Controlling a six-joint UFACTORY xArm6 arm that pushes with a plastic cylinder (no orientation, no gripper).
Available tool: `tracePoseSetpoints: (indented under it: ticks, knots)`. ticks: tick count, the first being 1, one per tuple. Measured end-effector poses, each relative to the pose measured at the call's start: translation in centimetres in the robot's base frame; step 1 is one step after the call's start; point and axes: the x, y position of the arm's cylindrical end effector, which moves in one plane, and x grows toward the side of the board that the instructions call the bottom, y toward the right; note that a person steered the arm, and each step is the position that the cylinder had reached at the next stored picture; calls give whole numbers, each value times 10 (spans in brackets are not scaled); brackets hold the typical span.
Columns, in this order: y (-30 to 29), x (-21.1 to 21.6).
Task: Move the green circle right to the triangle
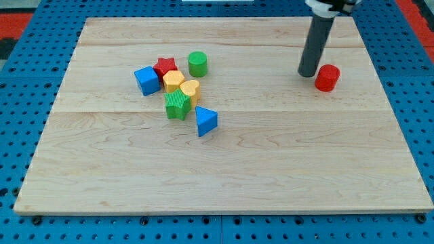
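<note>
The green circle (197,64) stands upright on the wooden board, above the cluster at centre left. The blue triangle (206,121) lies below it, at the cluster's lower right. My tip (308,73) rests on the board at the upper right, far to the right of both. It sits just left of a red cylinder (327,78), almost touching it.
The cluster holds a blue cube (146,80), a red star (164,66), a yellow hexagon (173,80), a yellow heart (190,89) and a green star (178,105). The board (271,169) lies on a blue pegboard.
</note>
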Motion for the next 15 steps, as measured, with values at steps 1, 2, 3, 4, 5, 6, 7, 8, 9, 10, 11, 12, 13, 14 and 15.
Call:
tracePoseSetpoints:
  ticks: [1,2,3,4,5,6,7,8,9,10,11,12,13,14,15]
  knots:
    - [-71,-47]
    - [-155,-61]
    - [-172,-8]
    - [-180,38]
    - [-172,-2]
    - [-215,-32]
    - [-224,2]
    - [-183,69]
    - [-189,82]
    - [-146,49]
    - [-150,31]
    - [-156,-9]
    - [-103,60]
    - [-149,80]
    - [-134,26]
